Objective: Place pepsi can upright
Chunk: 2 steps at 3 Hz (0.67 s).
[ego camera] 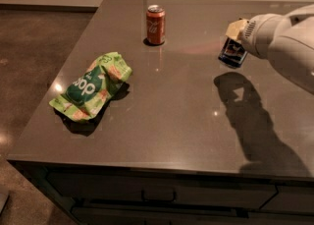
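Note:
The pepsi can (231, 54), dark blue with a silver end, hangs tilted a little above the table at the right, with its shadow (235, 89) cast on the surface below it. My gripper (234, 42) is shut on the can from the right side, and a yellowish finger pad (236, 28) shows at the can's top. The white arm (287, 40) comes in from the right edge and hides the rest of the gripper.
A red cola can (155, 24) stands upright at the back middle of the dark grey table (171, 111). A crumpled green chip bag (92, 87) lies at the left. The table's front edge runs along the bottom, with drawers below it.

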{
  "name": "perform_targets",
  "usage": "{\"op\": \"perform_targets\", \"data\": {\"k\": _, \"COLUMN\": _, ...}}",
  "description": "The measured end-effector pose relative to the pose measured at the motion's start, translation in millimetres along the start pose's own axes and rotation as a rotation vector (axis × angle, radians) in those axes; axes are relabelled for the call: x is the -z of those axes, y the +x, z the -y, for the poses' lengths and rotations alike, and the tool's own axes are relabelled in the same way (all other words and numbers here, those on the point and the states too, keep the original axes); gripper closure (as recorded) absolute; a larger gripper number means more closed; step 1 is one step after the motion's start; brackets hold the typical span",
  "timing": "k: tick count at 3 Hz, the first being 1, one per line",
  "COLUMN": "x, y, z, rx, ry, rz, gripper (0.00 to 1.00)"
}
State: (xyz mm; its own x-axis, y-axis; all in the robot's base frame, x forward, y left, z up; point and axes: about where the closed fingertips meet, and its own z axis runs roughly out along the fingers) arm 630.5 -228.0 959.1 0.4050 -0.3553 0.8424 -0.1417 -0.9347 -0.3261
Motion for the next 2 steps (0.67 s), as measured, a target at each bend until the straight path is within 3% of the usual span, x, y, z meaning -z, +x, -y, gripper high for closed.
{"op": "perform_targets", "data": {"k": 2, "x": 4.2, "y": -18.9, "z": 13.4, "rx": 0.102, "ry": 0.162, "rz": -0.072, "gripper": 1.0}}
